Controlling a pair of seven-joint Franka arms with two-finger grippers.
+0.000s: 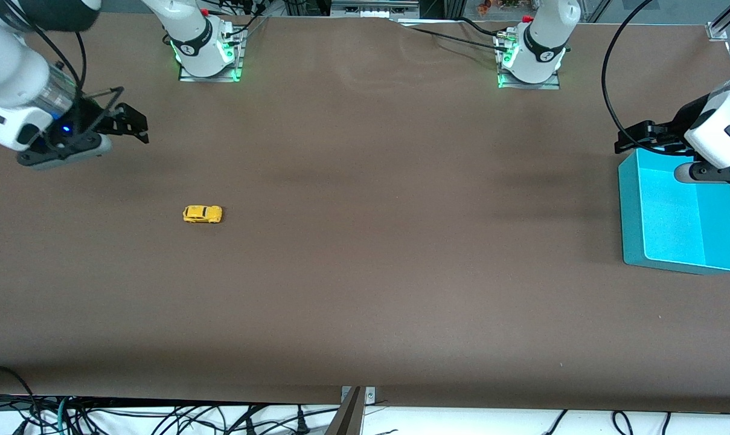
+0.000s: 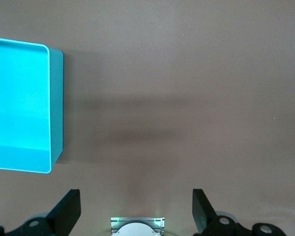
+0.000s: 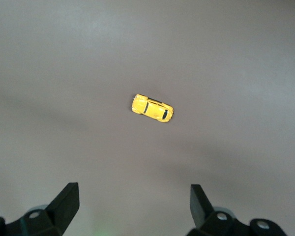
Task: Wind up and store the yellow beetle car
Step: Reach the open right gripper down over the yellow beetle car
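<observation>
The yellow beetle car [image 1: 202, 214] stands on its wheels on the brown table, toward the right arm's end. It also shows in the right wrist view [image 3: 153, 108], well apart from the fingers. My right gripper [image 1: 132, 125] is open and empty, up in the air over the table at the right arm's end, away from the car. In its own view the right gripper [image 3: 132, 204] has its jaws spread wide. My left gripper [image 1: 633, 138] is open and empty, over the edge of the teal bin [image 1: 633, 205]. In its own view the left gripper [image 2: 136, 209] has its jaws wide apart.
The teal bin [image 2: 55, 105] is an open, empty rectangular box at the left arm's end of the table. The arm bases [image 1: 206, 48] stand along the table's edge farthest from the front camera. Cables hang below the table's nearest edge.
</observation>
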